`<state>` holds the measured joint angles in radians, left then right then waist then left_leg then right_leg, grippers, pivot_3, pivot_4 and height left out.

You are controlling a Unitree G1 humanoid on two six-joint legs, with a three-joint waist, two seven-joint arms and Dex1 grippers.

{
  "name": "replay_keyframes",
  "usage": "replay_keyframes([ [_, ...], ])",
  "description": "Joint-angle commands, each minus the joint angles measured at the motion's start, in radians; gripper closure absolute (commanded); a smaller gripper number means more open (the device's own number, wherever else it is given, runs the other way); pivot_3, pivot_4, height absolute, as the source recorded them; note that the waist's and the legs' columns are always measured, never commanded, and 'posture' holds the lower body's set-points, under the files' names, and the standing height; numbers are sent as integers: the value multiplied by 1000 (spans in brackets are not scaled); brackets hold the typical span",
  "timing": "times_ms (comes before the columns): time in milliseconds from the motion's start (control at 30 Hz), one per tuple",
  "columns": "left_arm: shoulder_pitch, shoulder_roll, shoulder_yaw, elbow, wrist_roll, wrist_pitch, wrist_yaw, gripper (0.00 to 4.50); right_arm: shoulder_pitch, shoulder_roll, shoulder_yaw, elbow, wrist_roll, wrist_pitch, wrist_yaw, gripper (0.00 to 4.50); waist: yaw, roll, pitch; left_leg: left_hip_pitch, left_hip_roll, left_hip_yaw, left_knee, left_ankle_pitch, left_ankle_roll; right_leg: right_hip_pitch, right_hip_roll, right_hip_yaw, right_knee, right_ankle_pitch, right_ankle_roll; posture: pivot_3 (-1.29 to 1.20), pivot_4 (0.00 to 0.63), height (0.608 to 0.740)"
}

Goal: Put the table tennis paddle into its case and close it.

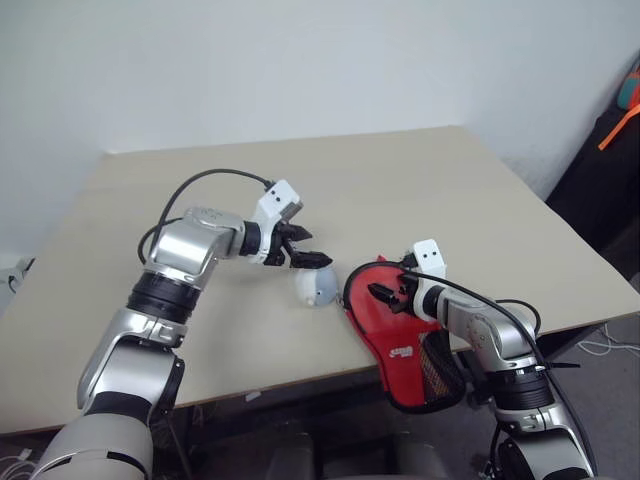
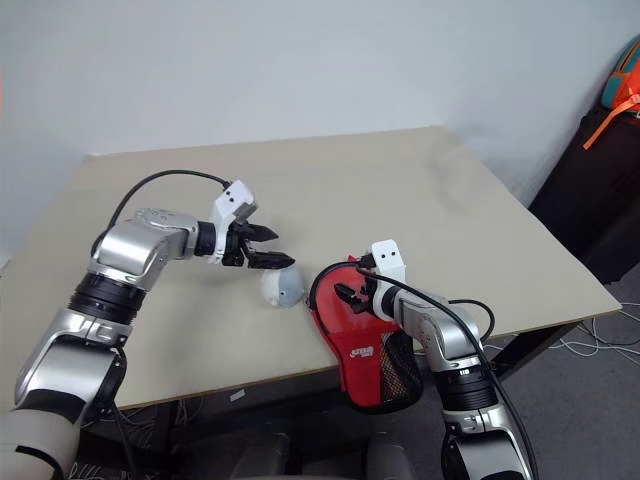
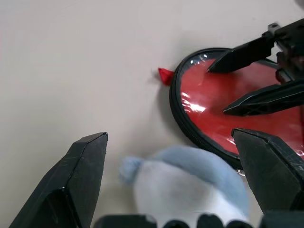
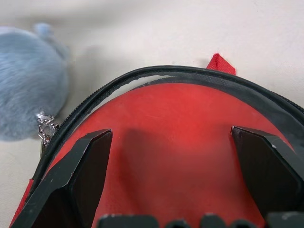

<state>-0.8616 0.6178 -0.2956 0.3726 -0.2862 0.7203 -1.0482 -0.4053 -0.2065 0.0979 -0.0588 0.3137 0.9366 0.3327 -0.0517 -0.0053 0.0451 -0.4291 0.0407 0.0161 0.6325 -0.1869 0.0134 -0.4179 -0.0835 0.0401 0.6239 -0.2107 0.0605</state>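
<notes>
The case (image 1: 398, 352) lies at the table's front right, and its mesh handle end (image 1: 436, 376) hangs past the edge. The table tennis paddle's red face (image 4: 171, 114) shows through the clear side; its handle is hidden. The black zipper rim (image 4: 118, 80) looks slightly parted along the round end. A fluffy grey-blue pompom (image 1: 315, 288) hangs by a small chain (image 4: 46, 128) from the zipper and rests beside the case. My left gripper (image 1: 315, 250) hovers open just above the pompom (image 3: 190, 175). My right gripper (image 4: 171, 130) stands open over the red face, empty.
The beige table (image 1: 400, 180) stretches wide behind and to the left of the case. A small red tab (image 3: 165, 75) sticks out from the case's round end. Dark bags (image 1: 610, 170) stand off the table at the far right.
</notes>
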Motion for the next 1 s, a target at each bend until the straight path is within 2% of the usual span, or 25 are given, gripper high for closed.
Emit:
replay_keyframes([
  [33, 5, 11, -17, -7, 21, -11, -70, 35, -11, 0, 8, 3, -2, 12, 9, 161, 0, 0, 0, 0, 0, 0, 0, 0, 0, 0, 0, 0, 0, 0, 0, 0, 0, 740],
  [333, 153, -8, -149, -32, 126, -7, -110, 35, -30, 8, 1, 20, -8, 3, -2, 161, 0, -1, 0, 0, 1, 0, 0, 0, 0, 0, 1, 0, 1, 0, 0, 0, 0, 740],
  [500, 121, -66, -89, 71, 134, 1, -47, 35, -32, 8, -3, 18, -10, -1, -7, 161, 7, -1, -1, 1, 1, -1, 3, 0, 1, 3, 1, -1, 1, 0, 0, 0, 0, 740],
  [600, 94, -82, -47, 111, 122, 5, -54, 650, -31, 0, 2, 16, -6, 5, 4, 154, 6, -1, -1, 2, 1, -3, 6, -1, -1, 6, 1, -2, 1, 0, 0, 0, 0, 740],
  [700, 69, -92, -6, 110, 93, 34, -70, 1662, -26, -8, 13, -1, 2, 14, 23, 154, 5, -1, -1, 2, 1, -3, 6, -1, -1, 6, 1, -2, 1, 1, -1, 0, 0, 740],
  [800, 55, -95, 10, 98, 79, 51, -85, 2579, -26, -8, 14, 4, -1, 9, 26, 764, 5, -1, -1, 1, 1, -3, 6, -1, -1, 5, 1, -2, 1, 1, -1, 0, 0, 740],
  [900, 52, -93, 20, 65, 59, 61, -110, 3404, -27, -7, 20, 15, -11, 8, 20, 1812, 5, -1, -1, 1, 1, -2, 6, -1, -1, 5, 1, -2, 1, 1, -1, 0, 0, 740],
  [1000, 27, -105, 45, 73, 44, 75, -108, 3896, -30, -14, 39, 42, -32, 16, 11, 2942, 5, -1, -1, 1, 1, -2, 5, -1, -1, 5, 1, -2, 1, 1, -1, 0, 0, 740],
])
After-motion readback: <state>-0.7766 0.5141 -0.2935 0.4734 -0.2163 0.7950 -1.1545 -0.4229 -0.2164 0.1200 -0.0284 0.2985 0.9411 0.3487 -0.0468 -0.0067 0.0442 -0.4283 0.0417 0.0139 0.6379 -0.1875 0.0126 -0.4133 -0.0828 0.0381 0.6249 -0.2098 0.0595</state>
